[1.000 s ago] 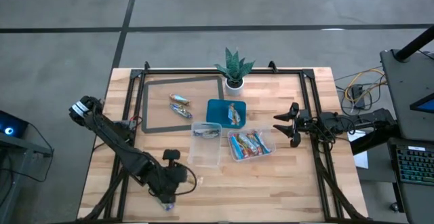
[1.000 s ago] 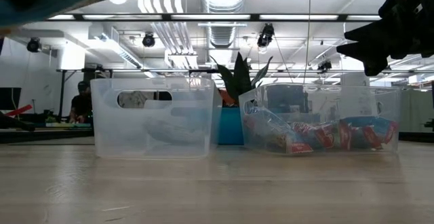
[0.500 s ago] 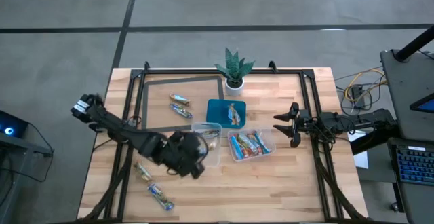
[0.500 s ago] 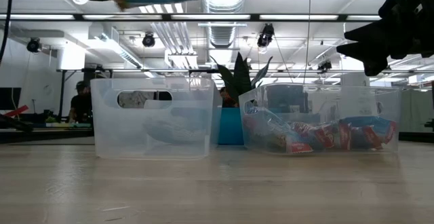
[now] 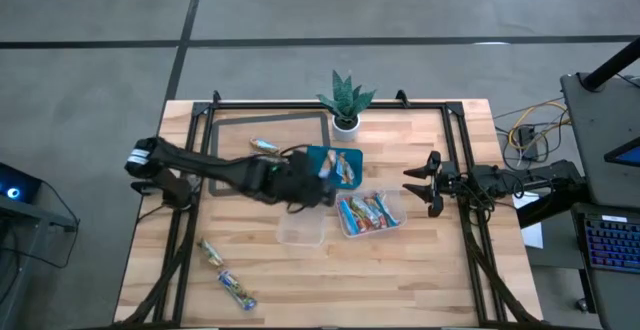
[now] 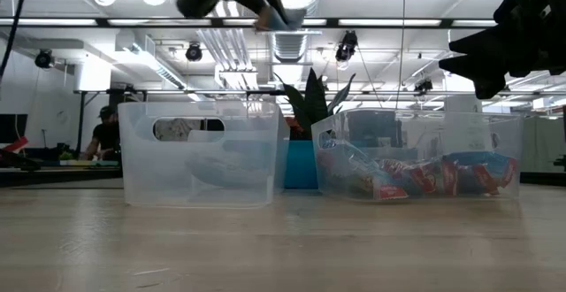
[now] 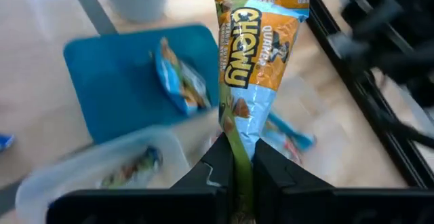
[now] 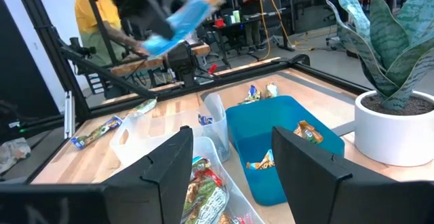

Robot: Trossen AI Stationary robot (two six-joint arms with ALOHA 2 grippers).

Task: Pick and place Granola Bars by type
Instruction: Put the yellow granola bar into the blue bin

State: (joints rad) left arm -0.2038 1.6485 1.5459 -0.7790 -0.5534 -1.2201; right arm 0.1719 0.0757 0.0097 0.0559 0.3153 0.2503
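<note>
Sorting looks roughly half done. Several glossy red-and-blue wrapped granola bars (image 5: 368,213) fill the right-hand clear plastic tub (image 5: 397,202), a few lie in the left clear tub (image 5: 303,231), and one rests on the teal rectangular tray (image 5: 318,157). Two bars (image 5: 266,155) wait on the dark-framed mat and two more (image 5: 225,275) on the pale wood table's near left corner (image 5: 150,290). The left gripper (image 7: 235,161) pinches a crinkly orange-and-blue foil bar (image 7: 252,61) above the tubs and tray. The right gripper (image 5: 425,185) idles at the table's right side, fingers spread and empty.
</note>
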